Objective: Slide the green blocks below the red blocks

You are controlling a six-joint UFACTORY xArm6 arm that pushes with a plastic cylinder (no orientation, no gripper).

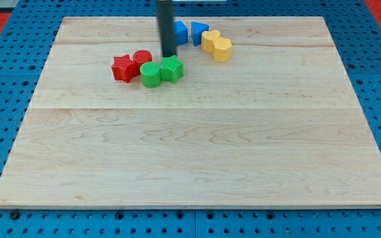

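Note:
A red star block [122, 68] and a red cylinder [141, 59] sit touching near the view's top left of centre. A green cylinder [150, 75] lies just right of and below the red ones. A green star block [171, 69] touches the green cylinder's right side. My tip [169, 55] stands just above the green star block, at its top edge, right of the red cylinder. The rod rises out of the view's top.
A blue block [180, 31], partly hidden by the rod, and a blue triangle [198, 32] sit at the view's top. Two yellow blocks [210, 41] [222, 49] lie right of them. The wooden board [197, 145] rests on a blue pegboard.

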